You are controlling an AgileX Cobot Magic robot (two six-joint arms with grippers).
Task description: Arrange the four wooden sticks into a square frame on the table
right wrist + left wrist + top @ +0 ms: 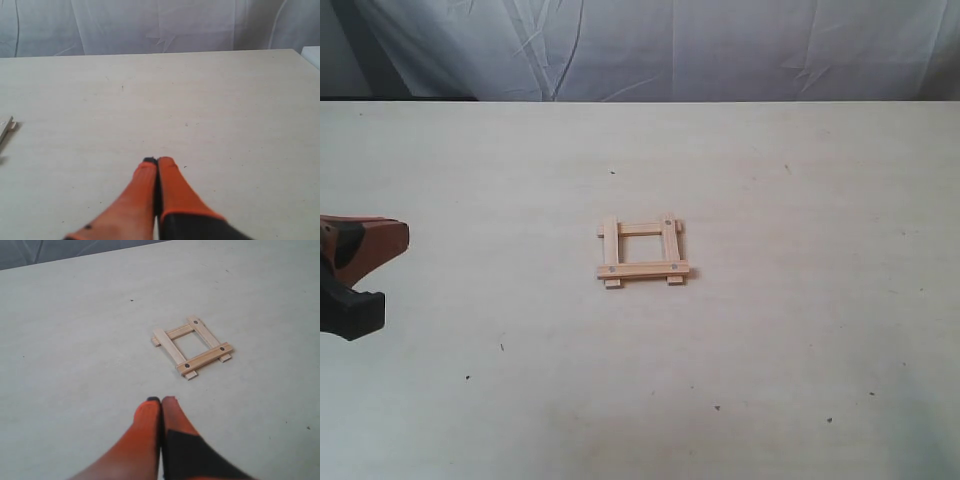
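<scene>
We see the desk (800, 330) run wide on every side of the square frame (643, 252), its far edge meeting a white cloth (720, 50). The frame lies mid-desk, ahead of the left end effector (161, 401) and off to one side of the right end effector (157, 161), well apart from both; each is pressed together, holding nothing. Its four wooden sticks (204, 358) are pale, crossing at corners, ends overhanging, some with small dark holes.

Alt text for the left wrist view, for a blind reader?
A small square frame of four pale wooden sticks lies on the cream table, ends overhanging at the corners. In the foreground the left gripper points toward it, orange jaws shut and empty, apart from the frame.
</scene>
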